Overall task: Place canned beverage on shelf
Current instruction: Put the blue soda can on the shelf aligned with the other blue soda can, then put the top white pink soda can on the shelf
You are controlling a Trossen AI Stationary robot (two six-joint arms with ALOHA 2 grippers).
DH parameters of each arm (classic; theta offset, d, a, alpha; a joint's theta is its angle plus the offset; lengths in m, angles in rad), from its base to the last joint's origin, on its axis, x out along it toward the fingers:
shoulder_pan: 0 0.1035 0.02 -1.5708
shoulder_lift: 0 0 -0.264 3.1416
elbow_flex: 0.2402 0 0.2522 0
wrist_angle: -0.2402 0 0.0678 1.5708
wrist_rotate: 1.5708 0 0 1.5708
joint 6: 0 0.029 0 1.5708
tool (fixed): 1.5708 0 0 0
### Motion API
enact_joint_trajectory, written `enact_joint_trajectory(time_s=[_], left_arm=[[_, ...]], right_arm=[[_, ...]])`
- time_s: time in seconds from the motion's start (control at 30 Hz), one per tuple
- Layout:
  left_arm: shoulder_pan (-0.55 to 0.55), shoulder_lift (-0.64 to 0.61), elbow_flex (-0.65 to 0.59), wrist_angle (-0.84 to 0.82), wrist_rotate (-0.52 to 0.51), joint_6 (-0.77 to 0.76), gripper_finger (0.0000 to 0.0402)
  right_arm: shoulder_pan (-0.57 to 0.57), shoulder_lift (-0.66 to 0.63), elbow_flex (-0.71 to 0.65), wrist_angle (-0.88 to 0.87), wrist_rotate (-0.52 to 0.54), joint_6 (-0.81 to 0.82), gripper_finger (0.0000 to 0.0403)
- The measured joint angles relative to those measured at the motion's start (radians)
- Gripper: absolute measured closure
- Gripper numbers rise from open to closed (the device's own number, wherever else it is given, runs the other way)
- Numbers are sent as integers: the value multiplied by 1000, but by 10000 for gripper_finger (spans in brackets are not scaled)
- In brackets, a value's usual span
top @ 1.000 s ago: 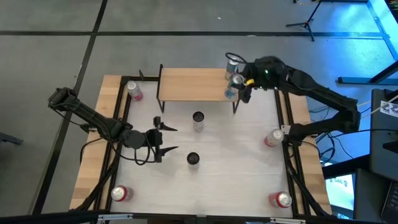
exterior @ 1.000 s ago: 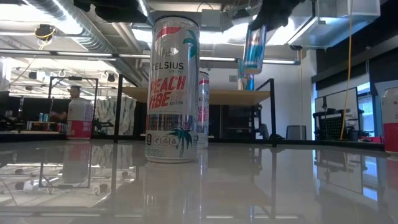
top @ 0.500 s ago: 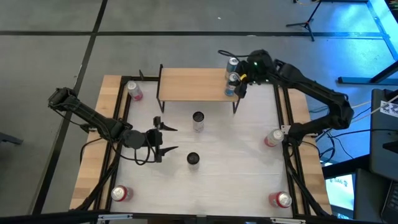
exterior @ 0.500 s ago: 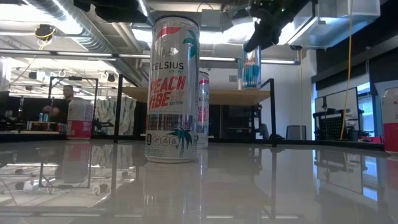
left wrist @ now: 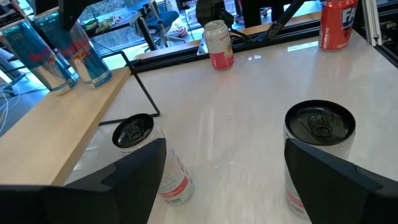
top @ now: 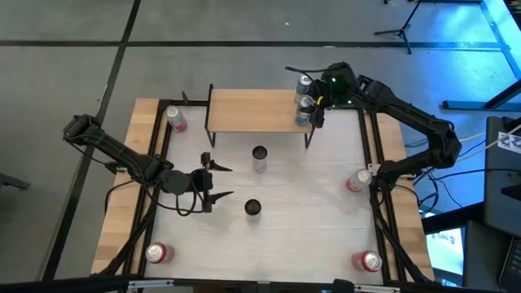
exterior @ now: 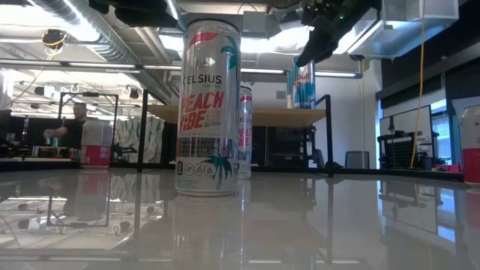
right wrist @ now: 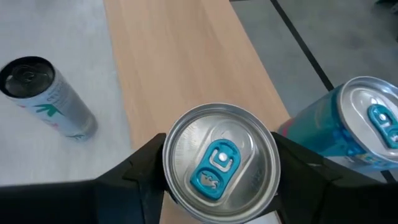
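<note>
The light-wood shelf point(top: 251, 110) stands at the table's far side. My right gripper point(top: 314, 104) is over its right end, shut on a blue can point(top: 303, 115), which also shows in the right wrist view point(right wrist: 219, 163) and the low view point(exterior: 302, 85). A second blue can point(top: 305, 84) stands on the shelf's far right corner. Two silver Celsius cans point(top: 259, 159) point(top: 252, 209) stand on the white table. My left gripper point(top: 216, 183) hovers open to their left, touching nothing; in the left wrist view point(left wrist: 225, 155) both cans stand ahead of its fingers. My right gripper pinches the blue can's upper side wall just under the rim point(right wrist: 169, 163) between its two fingers point(right wrist: 140, 174), one on each side. The fingers come from above, slanting in from the table's right. The can stands upright, its base point(exterior: 301, 106) at the shelf board.
Red cans stand at the table's corners and sides point(top: 175, 119) point(top: 356, 181) point(top: 157, 253) point(top: 368, 260). The shelf's black legs point(top: 308, 140) reach down to the table. A person point(exterior: 71, 127) shows in the room behind.
My right gripper has carried the blue can toward the far edge and down. The can was tilted and high above the shelf; now it is upright with its base at the board, beside the other blue can.
</note>
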Motion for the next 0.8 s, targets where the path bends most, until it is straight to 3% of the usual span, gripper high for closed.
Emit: enact_joint_trajectory(time_s=[0.33, 0.5, 0.8], left_arm=[[0, 0, 0, 0, 0, 1, 83], [0, 0, 0, 0, 0, 1, 83], [0, 0, 0, 0, 0, 1, 83]], right_arm=[[-1, 6, 0, 5, 42, -3, 63], [0, -15, 20, 10, 87, -3, 52], [34, -29, 120, -56, -51, 76, 50]])
